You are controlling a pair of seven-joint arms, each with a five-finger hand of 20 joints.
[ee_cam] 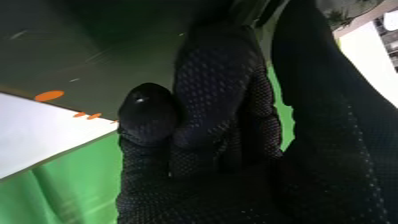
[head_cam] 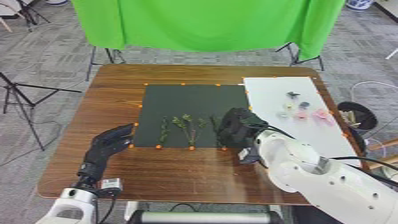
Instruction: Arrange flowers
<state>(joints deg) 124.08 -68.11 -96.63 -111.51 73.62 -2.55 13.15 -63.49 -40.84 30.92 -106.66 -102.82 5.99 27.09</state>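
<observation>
"Why's the black fabric-gloved right robot hand there?"

"Probably to align the slim green stem just beside it; its grip I can't tell."

"And the soft pink flowers to its right?"

"Within reach, presumably for adding."

White arms, black fabric gloves

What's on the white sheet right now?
Pink flowers lie on the white sheet, with small pale and dark pieces near them. The right arm crosses above the sheet's near part, so whatever is under it is hidden.
</observation>
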